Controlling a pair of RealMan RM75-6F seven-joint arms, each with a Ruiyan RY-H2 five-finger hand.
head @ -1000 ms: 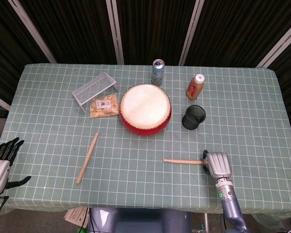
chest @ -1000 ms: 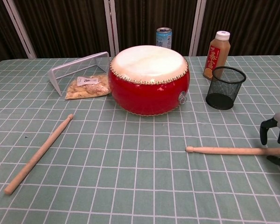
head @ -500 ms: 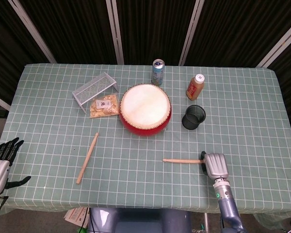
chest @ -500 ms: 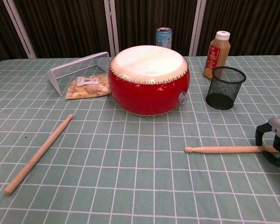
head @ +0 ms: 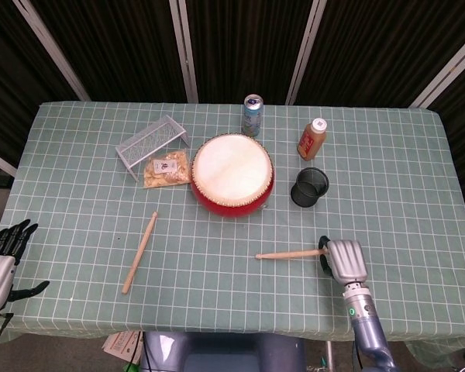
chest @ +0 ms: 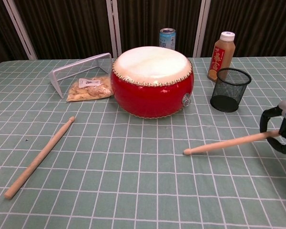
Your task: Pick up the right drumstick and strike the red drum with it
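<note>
The red drum with its pale skin stands mid-table. The right drumstick lies right of centre, its handle end lifted and its tip resting on the cloth. My right hand grips that handle end at the table's right front. The left drumstick lies flat at the left front. Off the table's left edge hangs my left hand, fingers spread and holding nothing.
A black mesh cup stands right of the drum, an orange bottle behind it. A can is behind the drum. A wire rack and snack bag sit at the left.
My right hand has closed on the drumstick's handle and raised it, so the stick now tilts with its tip still down and shifted slightly left. The left hand has not moved.
</note>
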